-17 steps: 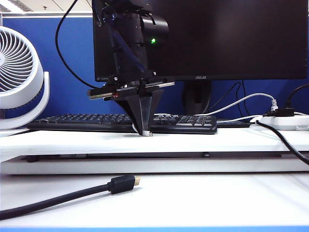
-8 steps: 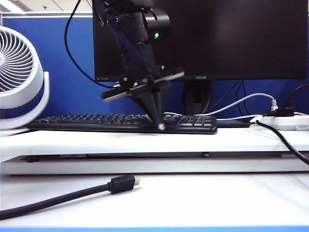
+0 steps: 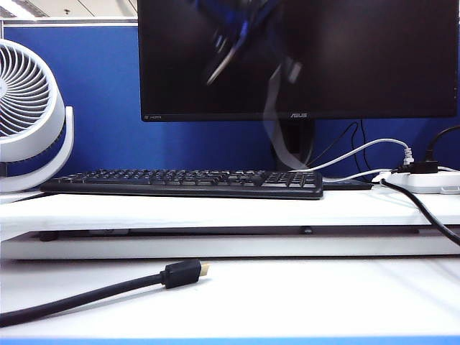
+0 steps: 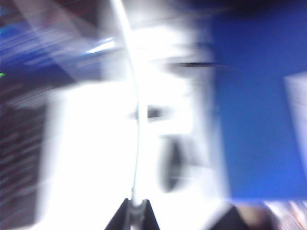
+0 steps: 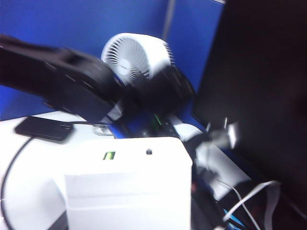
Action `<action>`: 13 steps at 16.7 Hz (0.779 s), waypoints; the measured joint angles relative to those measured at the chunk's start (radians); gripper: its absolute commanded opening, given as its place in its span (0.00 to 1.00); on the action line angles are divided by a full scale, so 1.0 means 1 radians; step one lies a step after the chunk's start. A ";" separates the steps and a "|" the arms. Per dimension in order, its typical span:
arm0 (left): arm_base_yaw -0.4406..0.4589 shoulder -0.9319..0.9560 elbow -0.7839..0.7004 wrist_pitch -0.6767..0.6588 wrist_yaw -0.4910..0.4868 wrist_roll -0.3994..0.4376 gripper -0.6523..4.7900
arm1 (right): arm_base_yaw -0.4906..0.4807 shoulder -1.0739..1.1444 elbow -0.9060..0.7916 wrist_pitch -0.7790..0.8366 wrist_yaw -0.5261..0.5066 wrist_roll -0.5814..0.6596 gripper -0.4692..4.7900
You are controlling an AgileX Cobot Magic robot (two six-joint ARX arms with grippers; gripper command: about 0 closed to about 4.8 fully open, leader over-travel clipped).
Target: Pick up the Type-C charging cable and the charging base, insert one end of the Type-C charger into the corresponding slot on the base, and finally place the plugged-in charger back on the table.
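Note:
My left gripper (image 4: 136, 214) is shut on the thin white Type-C charging cable (image 4: 136, 120), which runs straight out from the black fingertips. The exterior view shows the left arm (image 3: 241, 36) as a blur high in front of the monitor, with the cable (image 3: 277, 122) hanging from it towards the keyboard. The charging base (image 5: 129, 177), a white block with a small green mark, fills the near part of the right wrist view. It sits in my right gripper (image 5: 128, 223) and hides the fingers. The right gripper is outside the exterior view.
On the raised white table (image 3: 215, 208) lie a black keyboard (image 3: 187, 181) and, at the right, a white power strip (image 3: 424, 180) with a grey-white cable (image 3: 359, 151). A monitor (image 3: 359, 57) stands behind, a white fan (image 3: 29, 108) at the left. A thick black gold-tipped cable (image 3: 180, 273) lies on the lower surface.
The left arm has swung up from the table in front of the keyboard to high in front of the monitor, pulling the white cable up with it. Nothing else has moved.

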 measured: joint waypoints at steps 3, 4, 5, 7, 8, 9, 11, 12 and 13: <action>0.000 -0.039 0.001 0.189 0.195 0.138 0.11 | 0.000 -0.001 0.000 0.000 0.019 0.000 0.09; 0.000 -0.051 0.001 0.229 0.232 0.163 0.11 | 0.000 -0.003 0.000 0.000 0.019 0.000 0.09; 0.000 -0.067 0.001 0.273 0.266 0.180 0.11 | 0.000 -0.012 0.000 0.000 0.031 0.000 0.09; 0.002 -0.084 0.002 0.321 0.304 0.189 0.11 | 0.000 -0.046 0.000 0.001 0.081 0.002 0.09; 0.011 -0.092 0.002 0.350 0.334 0.190 0.11 | 0.000 -0.071 0.000 0.005 0.126 0.004 0.09; 0.015 -0.101 0.002 0.380 0.344 0.192 0.11 | 0.000 -0.092 0.000 0.006 0.186 0.006 0.09; 0.016 -0.118 0.002 0.422 0.345 0.192 0.11 | 0.000 -0.116 0.000 0.006 0.273 0.019 0.09; 0.015 -0.126 0.002 0.450 0.350 0.192 0.11 | 0.000 -0.126 0.000 0.006 0.317 0.028 0.09; 0.014 -0.137 0.003 0.485 0.352 0.192 0.11 | -0.001 -0.132 0.001 0.007 0.347 0.036 0.09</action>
